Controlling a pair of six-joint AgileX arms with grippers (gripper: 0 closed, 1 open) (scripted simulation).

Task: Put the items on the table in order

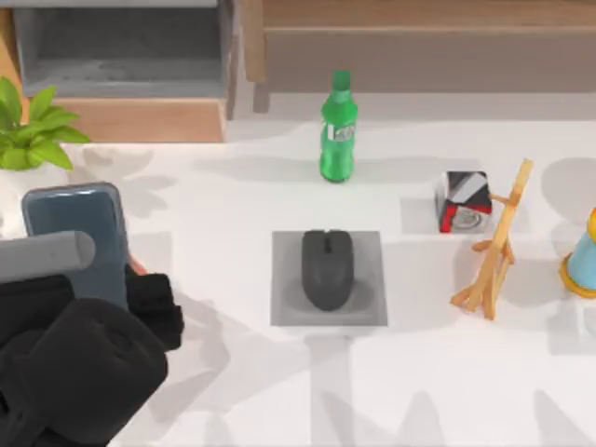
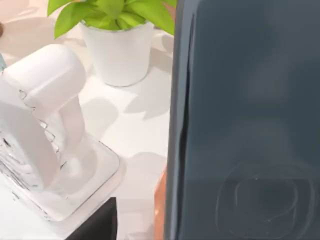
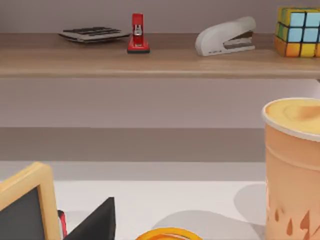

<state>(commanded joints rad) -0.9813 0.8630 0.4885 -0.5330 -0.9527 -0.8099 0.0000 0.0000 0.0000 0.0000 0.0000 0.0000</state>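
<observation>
My left arm sits at the tabletop's (image 1: 279, 382) left side, its gripper (image 1: 126, 279) close to the smartphone (image 1: 76, 237), which stands on an orange stand, partly hidden by the gripper, left of the grey mat (image 1: 328, 277); in the left wrist view the phone's dark blue-grey back (image 2: 245, 120) rises right in front of the camera with its orange stand showing at its edge, and the black finger in view stands clear of the phone, though I can't see the opposite pad. The mouse (image 1: 327, 268), matte black with the scroll wheel toward the green bottle (image 1: 338, 128), lies centred on the mat, well apart from the phone. The bottle stands behind the mat. To the right of the mat are a small red, white and black box (image 1: 463, 201), a wooden easel-like stand (image 1: 495, 251) just beside it, and a blue and yellow object (image 1: 583, 259) at the far edge. A potted plant (image 1: 33, 130) stands behind the phone; the left wrist view also shows its white pot (image 2: 117, 50) and a white stand-like gadget (image 2: 47, 135) near it. The right wrist view looks at a shelf with a red stapler (image 3: 137, 34), a white stapler (image 3: 226, 36), a colour cube (image 3: 299, 31), plus a tan cup (image 3: 294, 165) close by; right fingers' state I cannot tell.
</observation>
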